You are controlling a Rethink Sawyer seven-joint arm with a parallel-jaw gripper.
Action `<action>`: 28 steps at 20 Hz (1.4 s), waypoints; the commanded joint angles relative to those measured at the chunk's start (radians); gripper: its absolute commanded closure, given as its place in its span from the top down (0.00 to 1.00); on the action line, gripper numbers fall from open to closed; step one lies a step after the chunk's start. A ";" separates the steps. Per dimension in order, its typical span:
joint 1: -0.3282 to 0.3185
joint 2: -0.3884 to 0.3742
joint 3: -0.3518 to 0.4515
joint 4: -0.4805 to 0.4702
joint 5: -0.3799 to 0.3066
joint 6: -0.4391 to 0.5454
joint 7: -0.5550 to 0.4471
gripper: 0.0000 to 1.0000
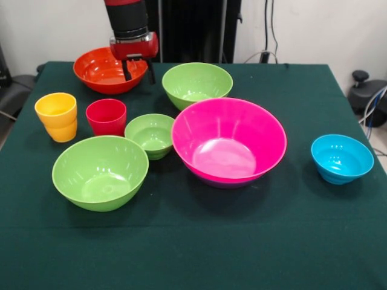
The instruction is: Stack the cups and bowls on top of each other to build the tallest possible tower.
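Claw (pixel 138 70) open above orange bowl (pixel 109 70), pink bowl (pixel 228 142) central

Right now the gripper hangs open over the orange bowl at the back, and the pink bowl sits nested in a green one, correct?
Not quite. The gripper does hang open over the orange bowl, fingers apart. But the front view shows a purple rim, not green, under the pink bowl: it sits nested in a purple bowl.

Dark green tablecloth (pixel 193 254); hot pink bowl (pixel 228 142) at centre, sky blue bowl (pixel 341 158) at three o'clock, yellow cup (pixel 57 116) at nine.
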 commanded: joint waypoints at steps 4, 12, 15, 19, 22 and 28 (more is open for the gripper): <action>0.050 0.001 0.044 -0.064 -0.025 0.019 0.020 0.00; 0.057 -0.002 0.041 -0.068 -0.022 0.021 0.023 0.00; 0.052 -0.002 0.046 -0.065 -0.025 0.024 0.019 0.00; 0.064 -0.008 0.038 -0.064 -0.025 0.015 0.025 0.00; 0.053 -0.099 0.070 0.017 0.015 0.050 0.025 0.00; -0.100 -0.470 0.332 0.286 0.298 0.270 -0.086 0.00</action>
